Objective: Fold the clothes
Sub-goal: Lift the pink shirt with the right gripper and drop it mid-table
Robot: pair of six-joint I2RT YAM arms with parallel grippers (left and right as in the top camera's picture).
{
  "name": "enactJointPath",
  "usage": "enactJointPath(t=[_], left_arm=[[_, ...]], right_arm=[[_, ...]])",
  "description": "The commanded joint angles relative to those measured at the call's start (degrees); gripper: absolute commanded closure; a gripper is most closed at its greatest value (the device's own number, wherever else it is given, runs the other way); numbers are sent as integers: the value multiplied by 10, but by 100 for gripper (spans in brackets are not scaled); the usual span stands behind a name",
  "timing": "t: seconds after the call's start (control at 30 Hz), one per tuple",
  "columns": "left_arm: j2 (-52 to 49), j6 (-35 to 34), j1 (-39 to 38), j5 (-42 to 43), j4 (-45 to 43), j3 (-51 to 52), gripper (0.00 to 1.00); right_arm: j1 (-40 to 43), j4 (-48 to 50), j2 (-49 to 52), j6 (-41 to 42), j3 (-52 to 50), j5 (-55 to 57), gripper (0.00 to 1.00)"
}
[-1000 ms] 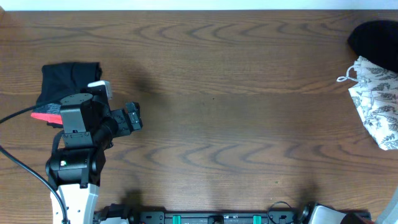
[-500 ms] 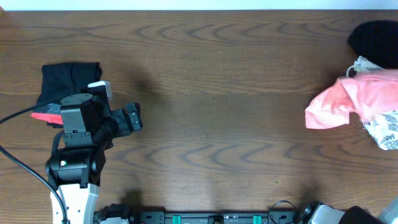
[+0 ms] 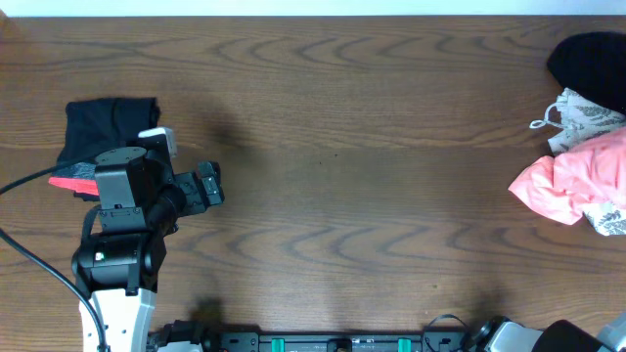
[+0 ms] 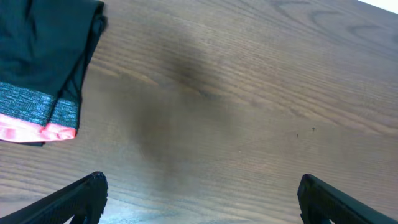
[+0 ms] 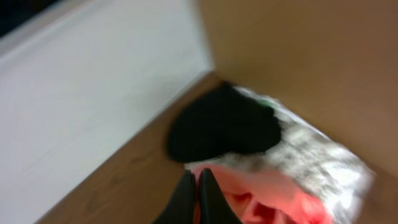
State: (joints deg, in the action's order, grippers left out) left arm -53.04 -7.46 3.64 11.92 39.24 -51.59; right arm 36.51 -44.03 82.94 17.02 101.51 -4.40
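Note:
A salmon-pink garment [image 3: 570, 182] hangs from my right gripper at the table's right edge, over a white floral garment [image 3: 590, 111]. A black garment [image 3: 590, 59] lies just behind them. In the blurred right wrist view, my right gripper [image 5: 196, 198] is shut, its tips on the pink garment [image 5: 273, 196], with pink showing between them. It is outside the overhead view. A black garment with a red-grey hem [image 3: 104, 128] lies folded at the far left and shows in the left wrist view [image 4: 43, 62]. My left gripper [image 3: 208, 186] is open and empty beside it [image 4: 200, 186].
The brown wooden table [image 3: 352, 156] stretches between the two piles. A white wall or surface [image 5: 87, 93] borders the table in the right wrist view. The left arm's base and cable [image 3: 112, 264] sit at the front left.
The salmon-pink garment came into view over the floral one, spread out to the left, then drew back to the right and bunched up. The left arm has not moved.

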Motion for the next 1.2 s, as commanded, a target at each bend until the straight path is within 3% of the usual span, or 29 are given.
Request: enactJointPath(t=[0.0,0.27,0.43,0.73,0.83,1.0,1.03,1.1,1.17], left_arm=[[-1,7,-2,5,2,-15,2],[-1,7,-2,5,4,-15,2],[-1,7,-2,5,4,-15,2],[-1,7,-2,5,5,-15,2],[-1,7,-2,5,5,-15,2],[-1,7,-2,5,5,-15,2],[-1,7,-2,5,5,-15,2],[-1,7,-2,5,4,-15,2],[-1,7,-2,5,4,-15,2]], right_arm=[[-1,20,2,-87,8,-152,99],[-10,27,-4,-38,8,-97,99],[-66,27,-11,-95,8,-111,99],[-344,19,21,-293,8,-126,99],[-450,-15,59,-363,8,-125,99],[-555,-102,148,-416,8,-81,99],[-564,-112,163,-417,8,-49,89],[-576,-122,187,-393,8,50,52],[-577,-118,194,-335,8,136,43]])
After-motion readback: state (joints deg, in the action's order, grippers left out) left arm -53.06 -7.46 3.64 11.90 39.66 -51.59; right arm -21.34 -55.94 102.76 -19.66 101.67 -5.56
